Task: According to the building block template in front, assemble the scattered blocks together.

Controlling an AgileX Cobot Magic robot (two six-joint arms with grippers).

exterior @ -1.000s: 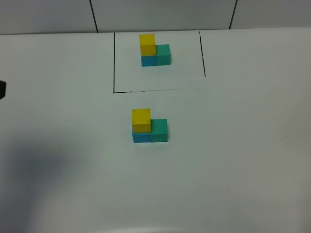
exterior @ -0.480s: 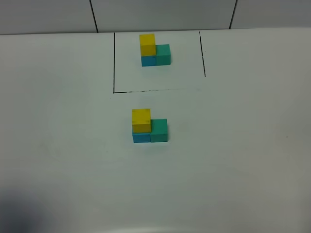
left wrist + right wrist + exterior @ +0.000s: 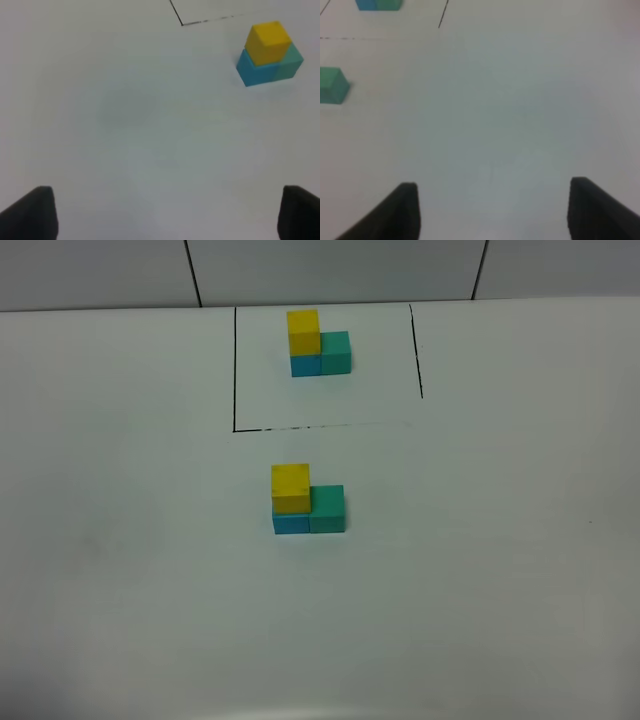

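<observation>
The building block template [image 3: 318,343] stands at the back inside a thin black frame [image 3: 235,370]: yellow on blue, teal green beside. In front of it, the scattered blocks sit joined at mid-table: the yellow cube [image 3: 290,486] on the blue cube [image 3: 291,523], the teal-green cube [image 3: 327,507] touching its right side. The left wrist view shows this group [image 3: 268,42] far ahead of my left gripper [image 3: 167,215], which is open and empty. My right gripper [image 3: 492,210] is open over bare table, with the green cube [image 3: 332,85] far off. Neither gripper appears in the high view.
White tabletop [image 3: 480,570] all around the blocks. A grey tiled wall [image 3: 330,270] runs behind the table's far edge. The template's base [image 3: 377,4] and a frame line [image 3: 443,14] show in the right wrist view.
A dark part at the left edge and a large shadow at the lower left have left the high view. The blocks have not moved.
</observation>
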